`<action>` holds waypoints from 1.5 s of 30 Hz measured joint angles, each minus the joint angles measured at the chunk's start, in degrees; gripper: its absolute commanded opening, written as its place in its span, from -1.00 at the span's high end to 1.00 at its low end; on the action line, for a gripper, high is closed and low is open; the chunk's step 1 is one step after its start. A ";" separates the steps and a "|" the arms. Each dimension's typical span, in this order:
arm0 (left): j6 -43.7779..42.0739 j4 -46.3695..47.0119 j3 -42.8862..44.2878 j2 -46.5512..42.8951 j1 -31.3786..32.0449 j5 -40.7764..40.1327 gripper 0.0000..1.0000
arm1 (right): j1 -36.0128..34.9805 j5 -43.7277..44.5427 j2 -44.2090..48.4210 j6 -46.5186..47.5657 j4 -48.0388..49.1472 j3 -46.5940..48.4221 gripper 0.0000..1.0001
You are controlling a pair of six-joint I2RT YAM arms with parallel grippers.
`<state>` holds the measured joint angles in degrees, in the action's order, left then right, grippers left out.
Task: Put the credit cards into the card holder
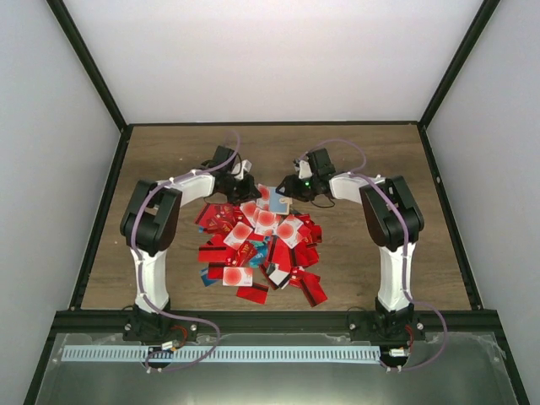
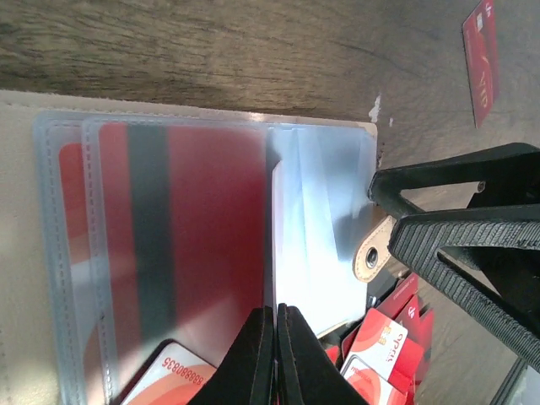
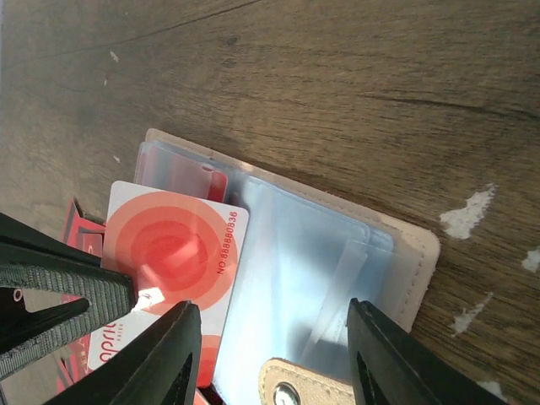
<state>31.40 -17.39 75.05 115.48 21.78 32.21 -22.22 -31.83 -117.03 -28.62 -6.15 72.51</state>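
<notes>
Filling step: holder (image 3: pixel 419 257) lies open on bench (image 3: pixel 337 67) beyond the cards (image 1: pixel 253 249); left pincer (image 2: pixel 275 314) shut at its pocket (image 2: pixel 321 211) edge, right pincer (image 3: pixel 272 310) wide astride; next likely needs that pocket spread

Top view looks down from behind; both wrist views, close in, share the card holder (image 3: pixel 295 253).

Left pincer (image 2: pixel 276 354) clamps a clear sleeve (image 2: pixel 325 219) of the card holder (image 2: pixel 21 253); a red card (image 2: pixel 215 228) sits inside.
</notes>
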 measured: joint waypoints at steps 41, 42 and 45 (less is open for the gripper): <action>3.91 6.64 1.20 6.19 -0.90 11.65 0.92 | 0.46 1.01 -0.28 1.49 -1.16 0.61 0.07; 4.07 6.97 1.03 6.23 -0.90 11.82 0.92 | 0.50 1.60 0.42 1.77 -1.64 0.33 0.07; 4.39 7.52 0.85 6.29 -0.90 12.22 0.92 | 0.68 3.10 2.84 2.14 -2.34 -0.81 0.06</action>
<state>35.79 -9.87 75.90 121.78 20.88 44.42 -21.54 -28.73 -114.19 -26.48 -8.49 71.70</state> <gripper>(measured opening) 0.041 0.467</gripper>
